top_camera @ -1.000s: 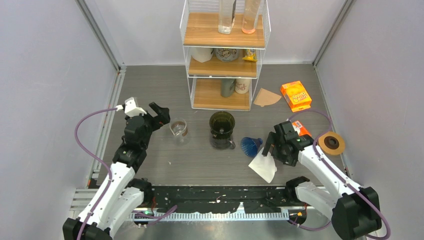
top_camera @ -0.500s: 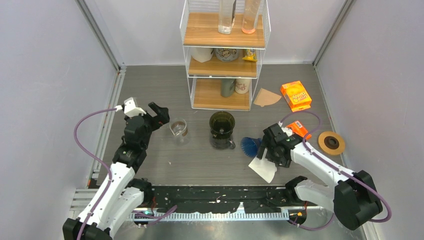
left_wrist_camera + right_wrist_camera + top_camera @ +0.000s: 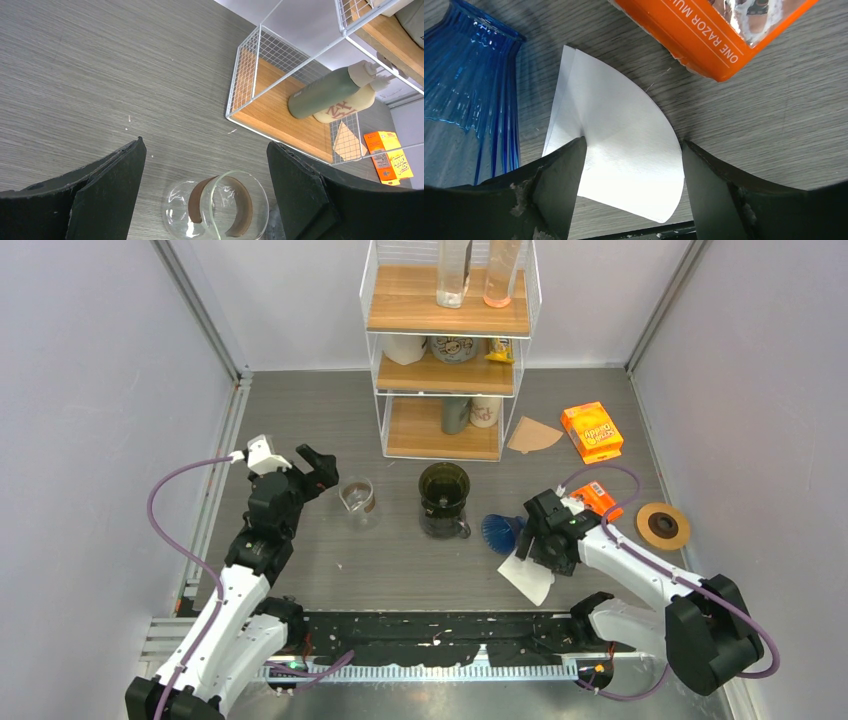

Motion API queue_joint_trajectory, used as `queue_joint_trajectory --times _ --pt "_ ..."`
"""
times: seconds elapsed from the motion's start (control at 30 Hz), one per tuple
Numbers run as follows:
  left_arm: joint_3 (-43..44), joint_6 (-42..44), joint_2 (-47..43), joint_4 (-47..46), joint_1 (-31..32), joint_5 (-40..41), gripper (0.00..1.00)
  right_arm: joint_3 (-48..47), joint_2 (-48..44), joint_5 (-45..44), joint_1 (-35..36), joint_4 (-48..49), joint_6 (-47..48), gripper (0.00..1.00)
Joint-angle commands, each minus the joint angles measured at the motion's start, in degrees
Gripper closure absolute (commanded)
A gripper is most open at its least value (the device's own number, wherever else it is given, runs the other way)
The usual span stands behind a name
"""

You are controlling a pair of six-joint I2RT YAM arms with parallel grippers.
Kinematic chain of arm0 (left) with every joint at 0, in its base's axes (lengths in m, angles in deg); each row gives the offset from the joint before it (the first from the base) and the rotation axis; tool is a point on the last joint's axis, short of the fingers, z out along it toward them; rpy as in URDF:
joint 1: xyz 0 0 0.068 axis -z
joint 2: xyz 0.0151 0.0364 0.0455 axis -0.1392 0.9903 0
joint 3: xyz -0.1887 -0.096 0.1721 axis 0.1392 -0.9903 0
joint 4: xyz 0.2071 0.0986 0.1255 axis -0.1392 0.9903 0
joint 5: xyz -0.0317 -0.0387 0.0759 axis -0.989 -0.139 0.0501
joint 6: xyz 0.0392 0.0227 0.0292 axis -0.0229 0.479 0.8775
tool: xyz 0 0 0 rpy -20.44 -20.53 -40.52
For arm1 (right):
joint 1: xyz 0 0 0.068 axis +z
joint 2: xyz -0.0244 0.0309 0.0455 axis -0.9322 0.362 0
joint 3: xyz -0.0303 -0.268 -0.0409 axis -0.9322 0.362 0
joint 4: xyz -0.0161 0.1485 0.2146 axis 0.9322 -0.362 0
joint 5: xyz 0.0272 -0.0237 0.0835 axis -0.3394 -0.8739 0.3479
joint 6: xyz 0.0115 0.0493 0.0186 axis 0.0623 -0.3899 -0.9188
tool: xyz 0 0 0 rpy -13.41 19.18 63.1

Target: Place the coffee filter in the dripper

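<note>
A white paper coffee filter [image 3: 528, 576] lies flat on the table near the front edge; it shows large in the right wrist view [image 3: 619, 150]. A blue ribbed glass dripper [image 3: 500, 531] lies on its side just left of it, also at the left of the right wrist view [image 3: 469, 95]. My right gripper [image 3: 532, 540] is open and hovers over the filter, one finger on each side of it [image 3: 631, 192]. My left gripper [image 3: 320, 468] is open and empty, just left of a clear glass cup [image 3: 358, 500] that shows between its fingers [image 3: 220, 207].
A dark glass carafe [image 3: 444, 500] stands mid-table. A wire shelf rack [image 3: 445, 350] with bottles and mugs is behind it. A brown paper filter [image 3: 533, 435], an orange box [image 3: 591, 431], an orange packet [image 3: 597, 497] and a tape roll [image 3: 663, 526] lie at the right.
My right gripper has come down a little over the white filter, near the dripper. The left arm has barely moved.
</note>
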Motion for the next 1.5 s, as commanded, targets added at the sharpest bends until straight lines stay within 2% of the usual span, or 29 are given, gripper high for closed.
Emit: queue_joint_trajectory --times 0.0,0.1,0.23,0.3,0.67,0.77,0.87,1.07,1.47 --pt "0.0 -0.3 -0.7 -1.6 -0.2 1.4 0.01 0.2 0.2 -1.4 0.4 1.8 -1.6 0.28" --pt "0.0 -0.2 -0.8 -1.5 -0.2 1.5 0.01 0.2 0.3 -0.9 0.4 2.5 -0.8 0.31" --pt "0.0 -0.2 -1.2 -1.4 -0.2 1.8 0.01 0.4 0.7 0.0 0.4 4.2 0.0 0.43" --pt "-0.1 -0.2 -1.2 -1.3 -0.1 1.8 0.01 0.5 1.3 0.3 0.4 4.5 0.2 0.46" --pt "0.0 -0.1 -1.7 -0.6 -0.1 2.9 0.01 -2.2 6.1 -1.6 0.4 2.2 0.8 0.54" --pt "-0.1 -0.1 -1.8 -0.6 -0.2 3.0 0.01 -1.7 5.6 -1.0 0.4 3.2 1.5 0.59" --pt "0.0 -0.1 -1.6 -0.6 -0.2 3.0 0.01 -1.1 4.5 -0.8 0.4 4.3 2.3 0.70" --pt "0.2 -0.1 -1.7 -0.3 -0.2 2.9 0.01 -2.7 0.3 -2.2 0.4 3.2 4.6 0.83" --pt "0.8 0.4 -3.1 0.0 -0.2 1.7 0.01 -11.6 -12.5 -10.1 0.4 -7.1 7.1 0.86"
